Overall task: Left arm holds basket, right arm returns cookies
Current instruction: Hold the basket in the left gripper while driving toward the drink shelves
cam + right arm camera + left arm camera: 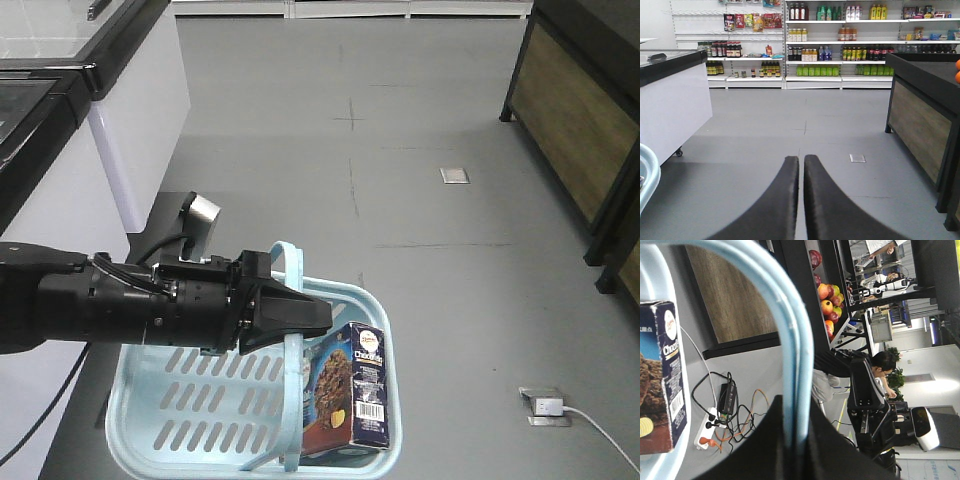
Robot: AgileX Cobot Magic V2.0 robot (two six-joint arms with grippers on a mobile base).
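The grey floor is wide. Far off are shelves full of bottles. The blue basket is low in the front view. The left arm reaches in from the left. The left fingers squeeze the handle, which runs up between them. The cookies box stands inside the basket, by its right wall, just beside the handle. The right fingers are pressed almost together, with nothing in them, out over the floor. The basket's rim shows at that view's left edge.
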